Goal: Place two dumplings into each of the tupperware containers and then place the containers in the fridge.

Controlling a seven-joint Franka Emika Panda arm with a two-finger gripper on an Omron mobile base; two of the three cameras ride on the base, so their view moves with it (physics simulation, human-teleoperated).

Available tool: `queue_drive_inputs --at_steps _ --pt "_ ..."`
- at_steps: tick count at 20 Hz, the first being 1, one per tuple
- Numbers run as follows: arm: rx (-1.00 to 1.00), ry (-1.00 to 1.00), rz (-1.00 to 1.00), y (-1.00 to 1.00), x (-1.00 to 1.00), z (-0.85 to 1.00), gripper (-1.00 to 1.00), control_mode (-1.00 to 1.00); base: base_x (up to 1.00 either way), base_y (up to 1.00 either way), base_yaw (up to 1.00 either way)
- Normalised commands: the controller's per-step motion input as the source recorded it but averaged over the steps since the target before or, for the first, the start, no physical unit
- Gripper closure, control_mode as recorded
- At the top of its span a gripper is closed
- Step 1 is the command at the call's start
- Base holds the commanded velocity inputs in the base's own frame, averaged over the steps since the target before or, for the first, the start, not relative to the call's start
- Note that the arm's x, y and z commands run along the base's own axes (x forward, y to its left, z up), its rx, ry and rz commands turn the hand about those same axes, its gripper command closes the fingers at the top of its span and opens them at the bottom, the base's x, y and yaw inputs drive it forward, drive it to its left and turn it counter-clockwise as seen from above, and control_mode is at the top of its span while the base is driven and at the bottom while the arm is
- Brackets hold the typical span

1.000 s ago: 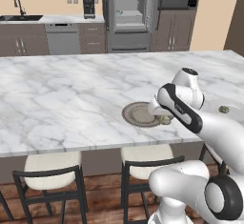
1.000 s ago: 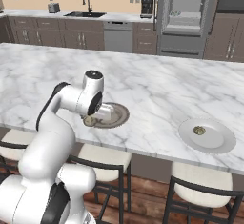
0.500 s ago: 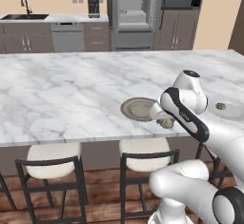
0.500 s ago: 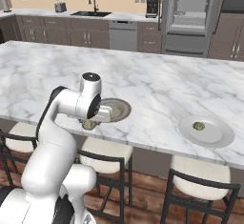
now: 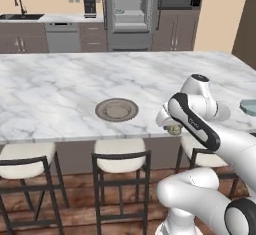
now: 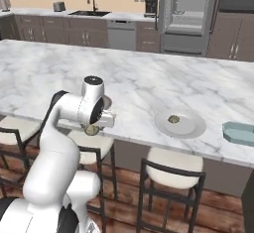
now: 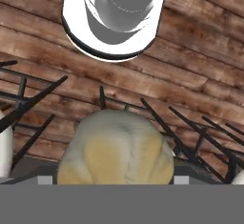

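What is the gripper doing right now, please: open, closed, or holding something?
Gripper: closed on a dumpling, held off the counter edge above the stools.

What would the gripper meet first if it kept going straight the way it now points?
The gripper, shut on a dumpling, points down past the counter edge. Beyond the dumpling, it would probably meet the dark stool frame first, then the wooden floor; depth is unclear.
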Motion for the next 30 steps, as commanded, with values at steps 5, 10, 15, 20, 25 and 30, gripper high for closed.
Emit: queue_drive_inputs --at_steps 5,10,15,20,25,30 --pt "0.00 0.00 0.00 0.00 0.00 0.00 1.00 1.00 0.00 -0.96 0.00" --pt "0.00 0.00 0.00 0.00 0.00 0.00 1.00 1.00 0.07 -0.90 0.00" --pt "0.00 0.00 0.00 0.00 0.00 0.00 1.00 1.00 0.24 -0.89 0.00" --pt "0.00 0.00 0.00 0.00 0.00 0.00 1.00 1.00 0.43 -0.74 0.00" --pt "0.00 0.00 0.00 0.00 0.00 0.00 1.00 1.00 0.37 -0.45 0.00" --pt "0.00 0.00 0.00 0.00 0.00 0.00 1.00 1.00 0.20 -0.50 0.00"
